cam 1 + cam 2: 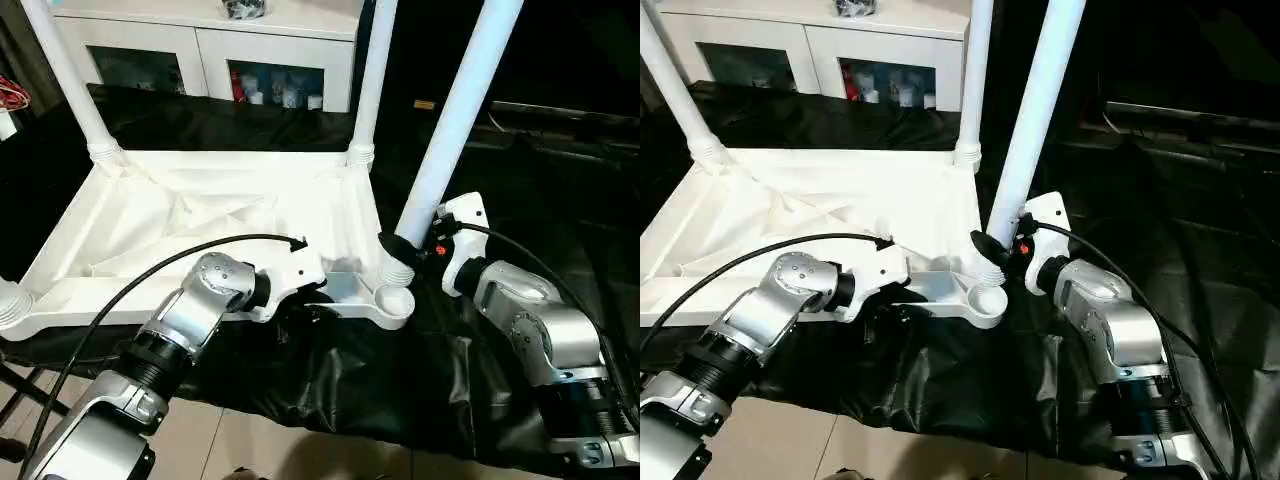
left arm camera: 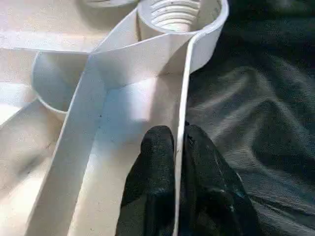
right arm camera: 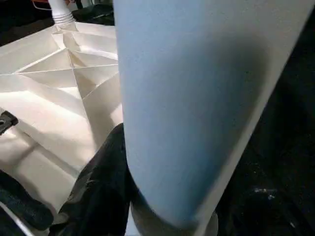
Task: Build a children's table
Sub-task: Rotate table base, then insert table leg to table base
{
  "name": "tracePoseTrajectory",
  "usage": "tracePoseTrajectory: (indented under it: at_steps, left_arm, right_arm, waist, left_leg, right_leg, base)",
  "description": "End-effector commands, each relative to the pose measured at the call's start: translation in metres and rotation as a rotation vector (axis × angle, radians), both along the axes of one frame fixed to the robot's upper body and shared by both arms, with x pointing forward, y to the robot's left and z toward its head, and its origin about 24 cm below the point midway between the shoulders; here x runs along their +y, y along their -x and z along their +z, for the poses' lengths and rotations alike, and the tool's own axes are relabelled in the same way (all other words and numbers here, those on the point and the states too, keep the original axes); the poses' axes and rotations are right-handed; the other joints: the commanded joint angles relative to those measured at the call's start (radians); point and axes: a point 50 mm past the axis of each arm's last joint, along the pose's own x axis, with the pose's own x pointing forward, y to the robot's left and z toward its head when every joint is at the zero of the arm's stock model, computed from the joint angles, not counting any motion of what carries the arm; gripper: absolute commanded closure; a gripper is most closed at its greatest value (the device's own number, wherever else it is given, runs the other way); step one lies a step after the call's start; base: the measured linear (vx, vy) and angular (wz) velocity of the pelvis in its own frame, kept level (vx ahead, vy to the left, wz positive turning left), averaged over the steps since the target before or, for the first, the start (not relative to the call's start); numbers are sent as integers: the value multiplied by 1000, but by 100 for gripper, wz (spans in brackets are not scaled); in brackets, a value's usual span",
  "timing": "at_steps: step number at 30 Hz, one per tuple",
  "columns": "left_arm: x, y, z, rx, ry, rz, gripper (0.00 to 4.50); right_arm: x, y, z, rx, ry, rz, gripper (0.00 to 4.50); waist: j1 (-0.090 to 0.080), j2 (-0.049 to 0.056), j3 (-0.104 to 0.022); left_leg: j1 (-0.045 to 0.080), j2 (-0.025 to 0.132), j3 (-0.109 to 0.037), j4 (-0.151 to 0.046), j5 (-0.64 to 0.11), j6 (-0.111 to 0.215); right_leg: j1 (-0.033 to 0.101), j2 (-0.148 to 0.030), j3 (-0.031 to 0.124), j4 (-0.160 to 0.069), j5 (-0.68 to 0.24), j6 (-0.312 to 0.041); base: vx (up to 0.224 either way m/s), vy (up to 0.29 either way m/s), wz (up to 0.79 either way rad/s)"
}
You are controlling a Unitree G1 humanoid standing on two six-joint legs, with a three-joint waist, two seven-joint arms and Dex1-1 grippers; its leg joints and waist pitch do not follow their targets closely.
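The white tabletop (image 1: 200,215) lies upside down on black cloth, ribbed side up. Two white legs (image 1: 70,80) (image 1: 372,70) stand in its far corner sockets. A third leg (image 1: 455,130) leans right, with its ribbed lower end at the near right socket (image 1: 395,300). The threaded end (image 2: 172,12) shows inside that socket. My right gripper (image 1: 400,248) is shut on this leg just above its base, one black finger (image 3: 106,182) against the tube. My left gripper (image 2: 179,135) is shut on the tabletop's thin near rim (image 2: 183,98), one finger on each side.
A white glass-doored cabinet (image 1: 210,50) stands behind the table. Black cloth (image 1: 350,370) covers the surface and hangs over the front edge above a tiled floor. Black cables run along both forearms. A ribbed leg base (image 1: 10,300) sits at the near left corner.
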Motion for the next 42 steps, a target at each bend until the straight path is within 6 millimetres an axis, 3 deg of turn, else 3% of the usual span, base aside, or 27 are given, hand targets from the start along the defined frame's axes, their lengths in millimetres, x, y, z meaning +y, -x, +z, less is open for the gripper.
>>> tracePoseTrajectory:
  at_steps: [1, 3, 11, 17, 24, 32, 33, 34, 42]
  left_arm:
    - [1, 0, 3, 0, 26, -3, 430]
    - [2, 1, 2, 12, 30, -1, 444]
    - [5, 0, -1, 23, 31, 70, 450]
    - [9, 0, -6, -45, 25, 248, 450]
    - [6, 6, -6, -29, 95, 271, 450]
    - [0, 12, -6, -40, 120, 230, 450]
    - [0, 13, -5, -40, 120, 228, 450]
    - [-1, 13, -5, -47, 122, 219, 450]
    - [1, 12, -5, -48, 128, 238, 450]
  right_arm:
    - [-1, 0, 3, -8, 7, 12, 262]
    - [0, 0, 3, -6, 9, 20, 262]
    - [5, 2, 2, 0, 0, 58, 262]
    - [3, 5, -4, 27, 23, 93, 262]
    - [3, 1, -9, 35, 31, 96, 262]
    - [9, -4, -15, 46, 32, 110, 262]
    - [10, -4, -16, 51, 36, 118, 262]
    - [10, -4, -17, 55, 40, 125, 262]
    - [3, -2, -26, 88, 10, 104, 262]
  waist:
    - [5, -8, -83]
    - [5, -1, -82]
    - [4, -1, -83]
    - [-4, -12, -82]
    - [-9, -13, -82]
    - [-13, -16, -84]
    - [-14, -14, -83]
    - [-16, -20, -82]
    - [-18, -19, -80]
  left_leg:
    - [8, 63, -29, -70, -103, 44]
    - [7, 61, -29, -69, -93, 49]
    - [8, 62, -29, -69, -91, 51]
    - [2, 59, -28, -67, -87, 60]
    - [5, 53, -25, -65, -93, 69]
    - [0, 53, -26, -64, -76, 78]
    - [2, 53, -25, -64, -81, 79]
    - [1, 52, -24, -64, -88, 79]
    - [4, 52, -24, -64, -96, 80]
  right_leg:
    - [65, -130, 75, -87, -242, -137]
    - [65, -130, 75, -85, -244, -137]
    - [63, -129, 73, -88, -271, -127]
    - [67, -129, 71, -90, -292, -119]
    - [60, -122, 69, -99, -362, -85]
    - [62, -122, 70, -91, -302, -102]
    - [61, -123, 69, -93, -311, -102]
    - [61, -123, 69, -97, -333, -94]
    - [57, -122, 69, -99, -358, -81]
  base:
    - [0, 0, 0]
    - [0, 0, 0]
    - [0, 0, 0]
    - [0, 0, 0]
    - [0, 0, 0]
    - [0, 0, 0]
    - [0, 0, 0]
    - [0, 0, 0]
    - [0, 0, 0]
